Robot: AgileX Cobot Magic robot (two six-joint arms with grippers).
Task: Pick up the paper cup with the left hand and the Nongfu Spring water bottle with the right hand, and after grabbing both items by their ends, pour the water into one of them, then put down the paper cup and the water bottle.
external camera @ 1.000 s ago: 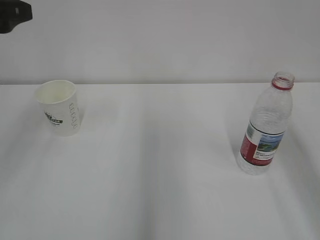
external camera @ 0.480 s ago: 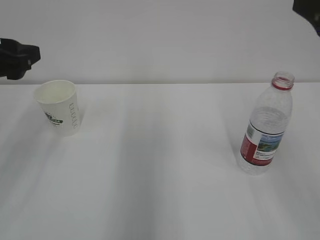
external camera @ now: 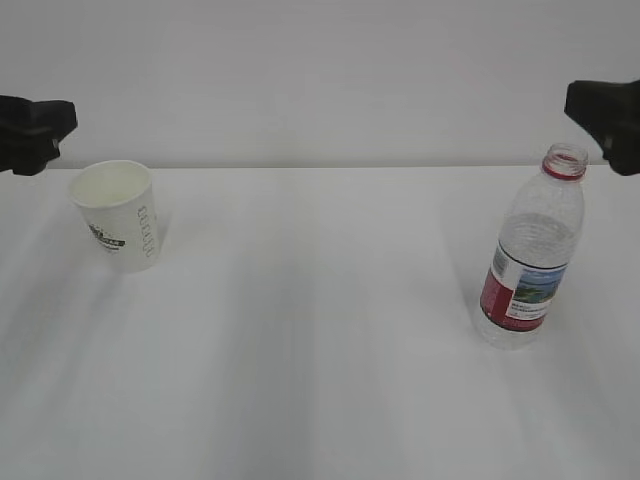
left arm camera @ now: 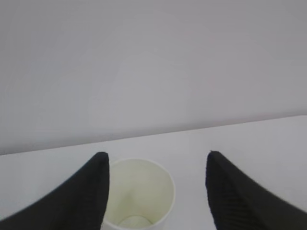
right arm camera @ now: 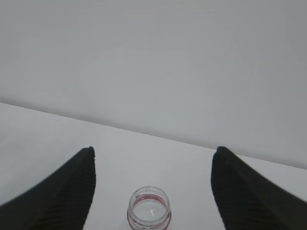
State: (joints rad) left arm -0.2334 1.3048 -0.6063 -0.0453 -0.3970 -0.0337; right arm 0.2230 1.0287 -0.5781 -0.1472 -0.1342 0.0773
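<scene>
since a second ago both arms have come into the exterior view: the left hand [external camera: 35,133] has dropped from the top corner to sit at the left edge, just above and left of the paper cup [external camera: 115,214], and the right hand [external camera: 608,110], not in view back then, now shows at the right edge, just beside and slightly above the mouth of the nongfu spring water bottle [external camera: 531,262]. the cup and bottle have not shifted.

the cup stands upright on the white tabletop [external camera: 320,340] at the far left, open mouth up, touched by nothing. its side carries a dark-and-green logo and a vertical column of grey printed marks; both are too small to read. the bottle stands upright on the right, well apart from the cup, uncapped, with a red neck ring. its label is red on the left and white on the right with a small landscape picture in blue and green; the lettering on it cannot be made out. clear water fills the lower part of the bottle, though its level is hard to tell.

in the left wrist view the left hand [left arm camera: 157,191] is spread, its black fingers [left arm camera: 81,196] wide of each other with the cup [left arm camera: 139,194] below, the left one at the rim. in the right wrist view the right hand [right arm camera: 152,191] is spread too, the bottle mouth [right arm camera: 149,208] centred between and below the fingers [right arm camera: 64,191], clear of both.
</scene>
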